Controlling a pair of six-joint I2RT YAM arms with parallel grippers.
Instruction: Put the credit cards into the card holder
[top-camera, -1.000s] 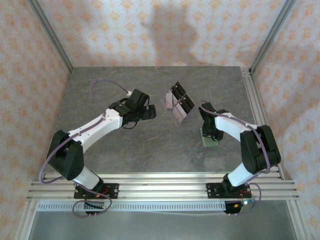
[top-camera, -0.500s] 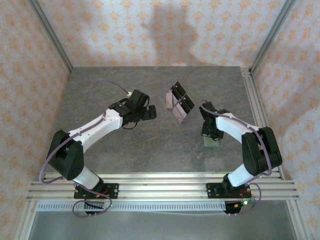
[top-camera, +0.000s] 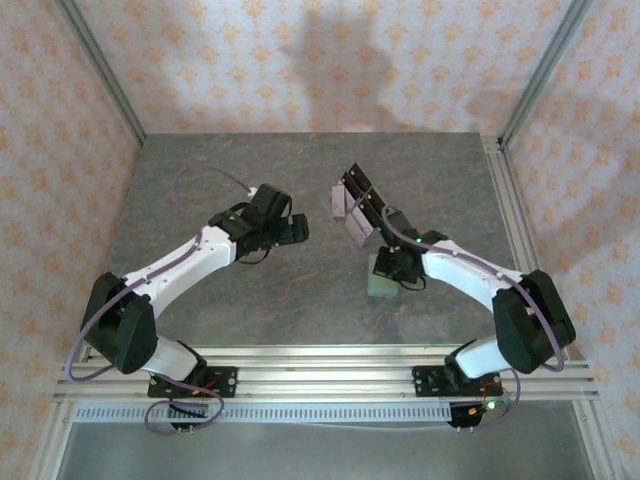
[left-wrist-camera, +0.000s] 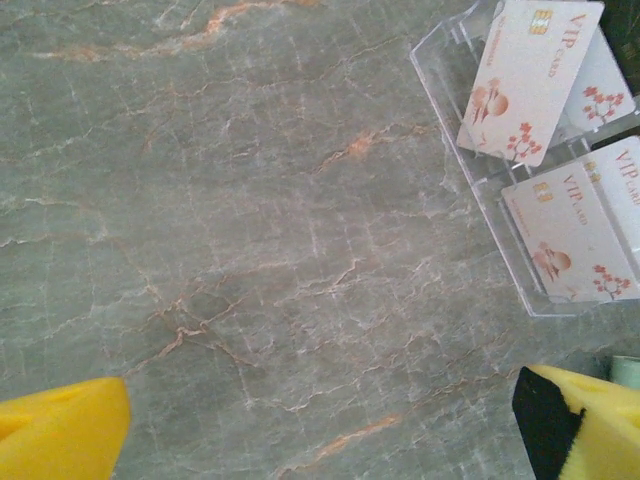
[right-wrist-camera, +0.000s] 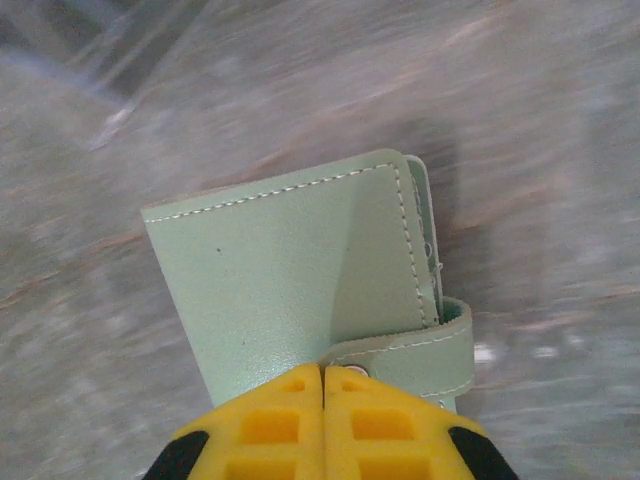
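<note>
Robot test cell, lab-type setup, not a home. Left arm (top-camera: 180, 260) & right arm (top-camera: 470, 275) bolted to alu rails (top-camera: 320, 365) at the table edge. Alu profile posts (top-camera: 100, 70) frame the booth, w/ patterned backdrop walls (top-camera: 300, 70) on 3 sides, marble-look tabletop (top-camera: 300, 310), purple cable (top-camera: 210, 172) looping off one arm.

Table (top-camera: 250, 290) lies open left of the tray (top-camera: 355, 210); right hand (right-wrist-camera: 322, 385) and card holder (right-wrist-camera: 290, 270) crowd its front.

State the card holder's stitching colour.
White stitching on the pale sage-green card holder; clearest in the right wrist view.
</note>
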